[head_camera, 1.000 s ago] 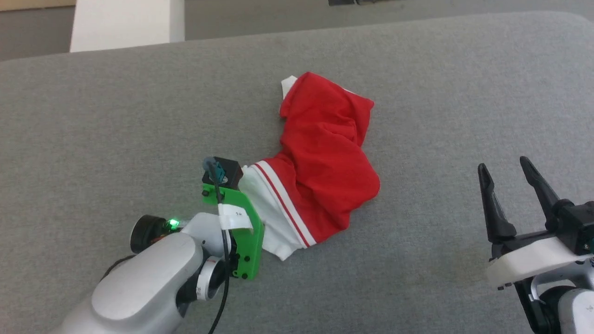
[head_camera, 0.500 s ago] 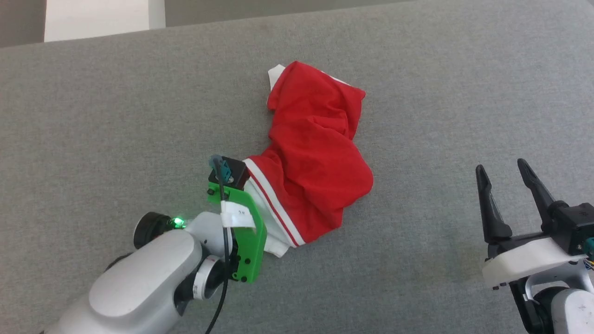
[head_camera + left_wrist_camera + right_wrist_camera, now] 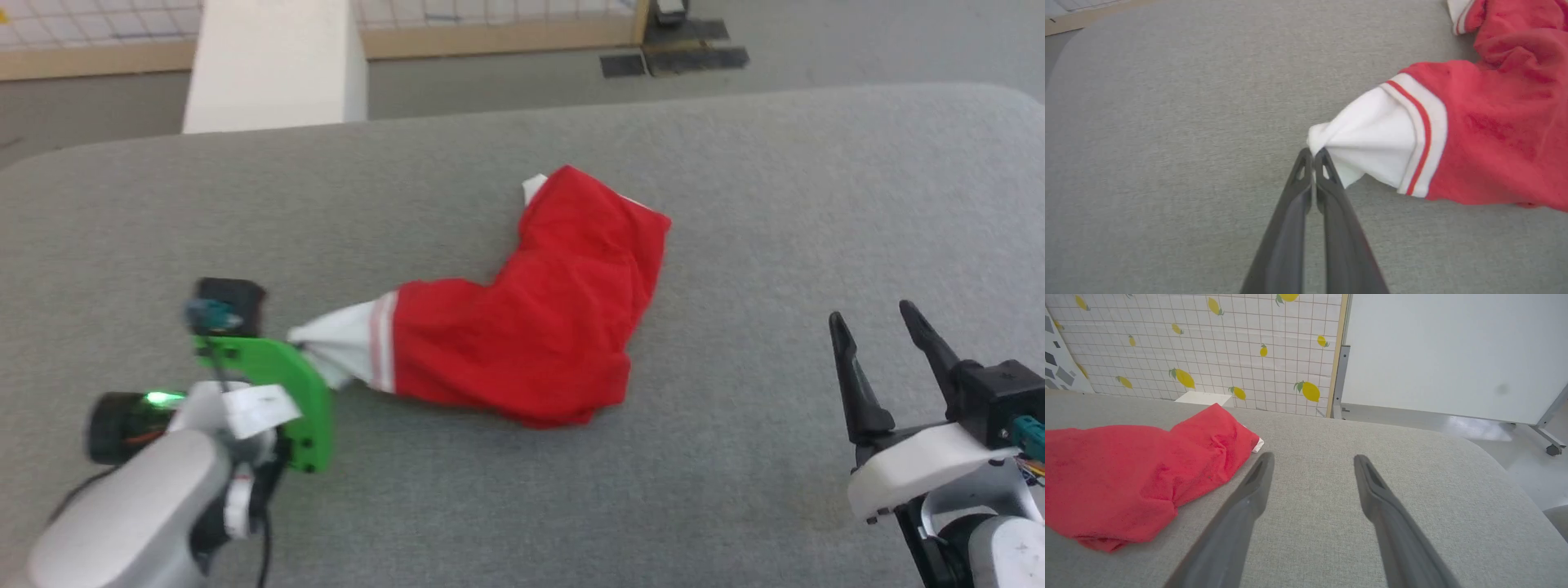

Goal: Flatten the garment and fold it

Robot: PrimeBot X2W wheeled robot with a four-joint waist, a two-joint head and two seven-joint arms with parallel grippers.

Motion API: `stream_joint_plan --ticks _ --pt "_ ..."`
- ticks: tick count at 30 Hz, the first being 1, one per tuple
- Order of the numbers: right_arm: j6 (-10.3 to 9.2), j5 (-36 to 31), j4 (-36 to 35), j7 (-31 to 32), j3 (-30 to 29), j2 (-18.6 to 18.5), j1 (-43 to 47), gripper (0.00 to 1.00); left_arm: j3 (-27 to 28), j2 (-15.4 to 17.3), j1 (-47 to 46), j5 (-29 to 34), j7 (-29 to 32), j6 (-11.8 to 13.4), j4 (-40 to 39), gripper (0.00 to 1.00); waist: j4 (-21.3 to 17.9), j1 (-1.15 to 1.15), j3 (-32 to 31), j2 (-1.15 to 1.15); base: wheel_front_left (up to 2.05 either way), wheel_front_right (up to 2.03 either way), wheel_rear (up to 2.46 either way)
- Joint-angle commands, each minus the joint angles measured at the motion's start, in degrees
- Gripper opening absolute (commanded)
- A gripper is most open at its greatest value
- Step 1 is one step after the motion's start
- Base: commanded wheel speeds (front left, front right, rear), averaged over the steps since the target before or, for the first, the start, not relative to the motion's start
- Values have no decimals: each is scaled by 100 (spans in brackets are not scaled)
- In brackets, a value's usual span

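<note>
The garment (image 3: 531, 327) is a crumpled red shirt lying mid-table on the grey cloth surface (image 3: 735, 204), its print hidden. One white sleeve (image 3: 1372, 143) with red stripes is stretched out toward the left. My left gripper (image 3: 1313, 153) is shut on the tip of that sleeve, well above the table; in the head view its green wrist mount (image 3: 277, 376) covers the fingers. The right gripper (image 3: 869, 314) stands open over bare table to the right of the garment (image 3: 1126, 473), with nothing between its fingers (image 3: 1249, 498).
A white block (image 3: 273, 65) stands beyond the table's far edge on the left, with dark floor mats (image 3: 669, 57) behind the table. A lemon-patterned grid wall (image 3: 1208, 347) stands past the table's far edge, and a white board (image 3: 1453, 351) toward the rounded far right corner (image 3: 1494, 465).
The left gripper closed on the white sleeve and pulled it left, stretching the garment out sideways. The head camera also shifted. The right gripper stayed open in place.
</note>
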Motion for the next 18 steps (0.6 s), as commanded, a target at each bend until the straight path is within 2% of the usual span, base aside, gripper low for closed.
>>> stream_joint_plan --ticks 1,2,3,8,9,10,11,18 --pt "-8 33 -1 51 27 3 103 100 125 135 144 109 -206 107 14 0 267 0 -253 0 0 0 0" --pt "-8 32 -5 73 36 4 128 100 206 179 201 114 -334 158 21 0 296 0 -275 0 0 0 0" --pt "-8 26 -24 137 64 9 205 100 411 324 455 119 -679 339 84 0 372 0 -332 0 0 0 0" --pt "-8 19 -58 211 82 11 249 100 462 384 915 50 -824 617 263 0 423 0 -361 0 0 0 0" --pt "-8 17 -60 223 87 11 245 100 444 365 988 66 -873 660 317 13 424 0 -362 0 0 0 0" --pt "-8 17 -59 231 92 11 241 100 425 348 1033 91 -917 687 366 78 424 0 -363 0 0 0 0" --pt "-8 16 -55 239 104 9 236 100 393 310 1078 99 -947 688 412 100 420 0 -367 0 0 0 0" --pt "-8 30 5 261 133 4 255 100 410 119 1071 281 -1485 641 480 100 408 0 -509 0 0 0 0"
